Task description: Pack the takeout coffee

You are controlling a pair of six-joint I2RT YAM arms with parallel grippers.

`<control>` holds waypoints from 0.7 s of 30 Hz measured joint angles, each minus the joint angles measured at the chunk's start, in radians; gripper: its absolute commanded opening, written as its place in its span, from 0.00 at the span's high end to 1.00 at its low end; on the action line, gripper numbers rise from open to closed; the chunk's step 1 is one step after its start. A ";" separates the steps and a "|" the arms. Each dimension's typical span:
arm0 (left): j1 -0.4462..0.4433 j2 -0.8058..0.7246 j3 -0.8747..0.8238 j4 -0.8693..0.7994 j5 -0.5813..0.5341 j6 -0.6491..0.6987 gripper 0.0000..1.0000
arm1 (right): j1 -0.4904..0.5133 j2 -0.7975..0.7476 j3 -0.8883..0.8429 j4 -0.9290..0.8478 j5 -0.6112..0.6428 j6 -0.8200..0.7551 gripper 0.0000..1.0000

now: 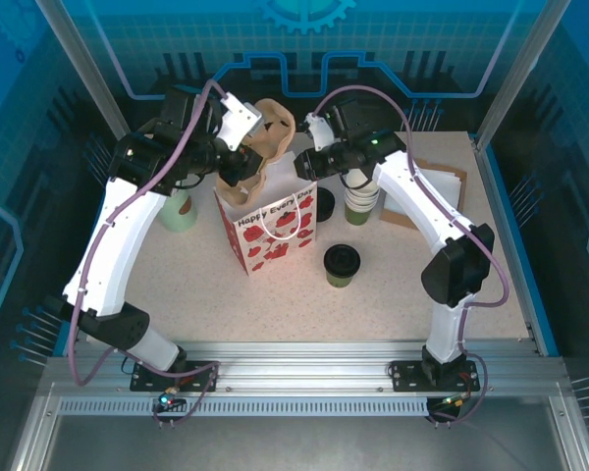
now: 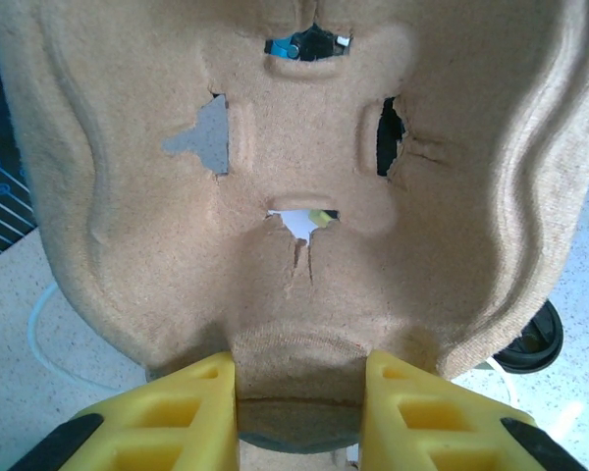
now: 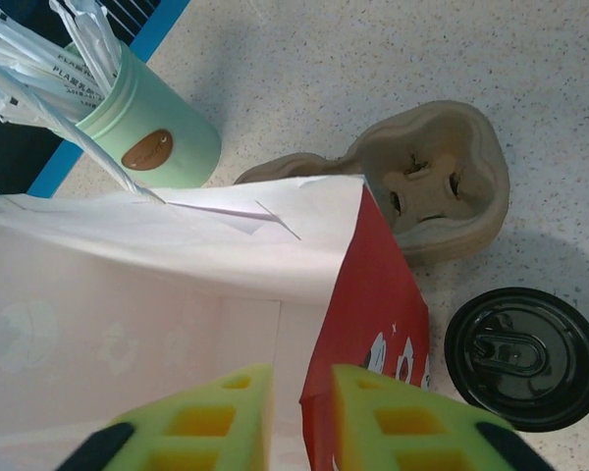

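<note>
Blue panels enclose a pale speckled table (image 1: 402, 294), seen from above. At its middle stands a white paper bag (image 1: 270, 235) printed with red strawberries, its mouth open upward. The takeout coffee (image 1: 342, 263), green with its black lid on, stands on the table near the bag's front right corner, outside the bag and touched by nothing. A brown pulp cup carrier (image 1: 275, 132) is held in the air at the bag's far edge, with no cup in it. A stack of lidless cups (image 1: 361, 201) stands to the right of the bag, and a pale cup of white sticks (image 1: 177, 211) to its left.

From the left wrist, the left gripper (image 2: 299, 417) is clamped on the carrier's rim, a yellow finger on either side. The carrier's moulded face stands upright before the lens.

From the right wrist, the right gripper (image 3: 302, 422) has its fingers close together on either side of the bag's top edge, by the red side panel. It looks to be closing on that wall. A round black lid (image 3: 525, 358) lies past the bag's corner; whether it is the coffee's own I cannot tell.

By my reading, packing has barely begun. The bag is open but not yet steadied, the carrier is not yet inside and the coffee has not been picked up.
</note>
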 measured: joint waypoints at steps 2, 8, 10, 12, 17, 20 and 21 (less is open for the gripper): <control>0.000 0.002 -0.008 0.014 0.007 0.009 0.70 | 0.000 0.001 0.004 -0.001 0.002 0.000 0.85; 0.002 0.027 -0.037 0.041 0.014 0.054 0.70 | 0.000 0.001 0.004 -0.001 0.001 0.001 0.90; 0.005 0.039 -0.045 0.045 0.015 0.068 0.71 | -0.001 0.001 0.004 0.000 -0.001 0.002 0.92; 0.010 0.047 -0.054 0.047 0.019 0.082 0.71 | -0.002 0.001 0.004 0.001 -0.005 0.002 0.94; 0.023 0.055 -0.076 0.048 0.037 0.114 0.71 | -0.007 0.001 0.004 0.004 -0.024 0.005 0.94; 0.034 0.058 -0.087 0.048 0.054 0.134 0.71 | -0.010 0.001 0.004 0.004 -0.026 0.006 0.95; 0.037 0.058 -0.092 0.048 0.060 0.138 0.71 | -0.011 0.001 0.004 0.004 -0.026 0.006 0.95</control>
